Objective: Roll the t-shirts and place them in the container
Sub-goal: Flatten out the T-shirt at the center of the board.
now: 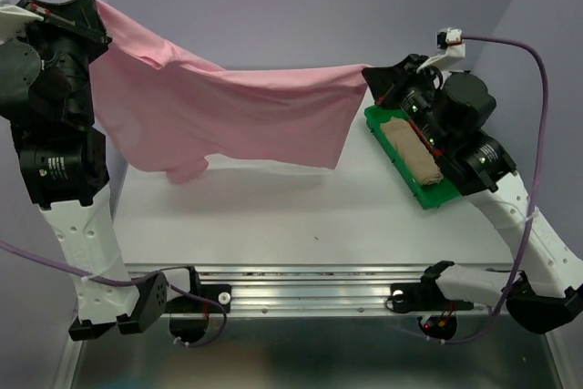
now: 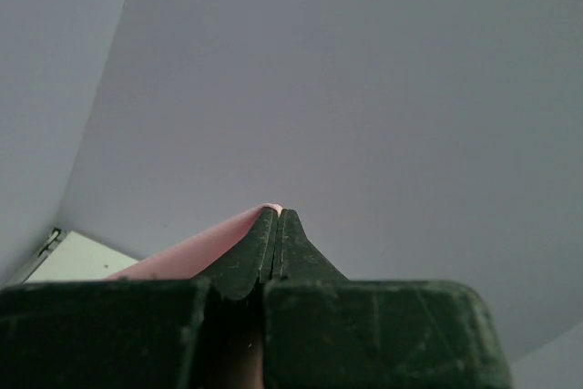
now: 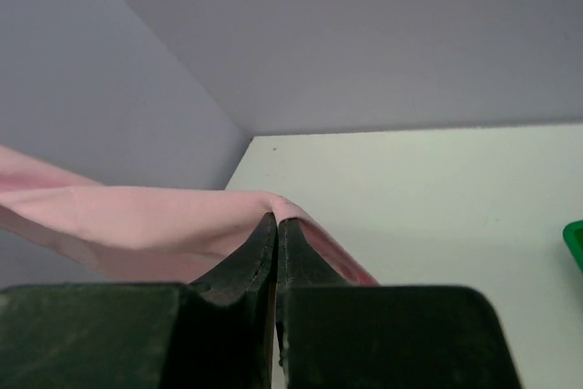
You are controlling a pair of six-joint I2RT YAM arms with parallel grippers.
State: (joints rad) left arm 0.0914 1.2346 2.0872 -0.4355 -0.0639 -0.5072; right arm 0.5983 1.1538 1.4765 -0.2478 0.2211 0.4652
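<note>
The table lies white and mostly bare beneath the light pink t-shirt. The shirt hangs in the air, stretched between the two arms, its top edge nearly taut and its body and one sleeve drooping toward the surface without clearly touching it. The main risk, I judge, lies in that span: if the arms draw further apart, the cloth could pull out of a pinch. If they descend unevenly, it would land creased or skewed, a poor start for a roll. The left tool is closed on one end of the pink cloth, high at the left. The right tool is likewise clamped on the opposite end with only a thin fold between its fingers, so a slip there seems likelier. Just below and beside the right tool, the green tray sits at the table's right side, holding a rolled beige t-shirt. Lowering that side straight down could drape pink cloth over the tray or nudge it. Open room lies in the centre and left of the table, toward the near edge; the walls close in behind and at both sides.
</note>
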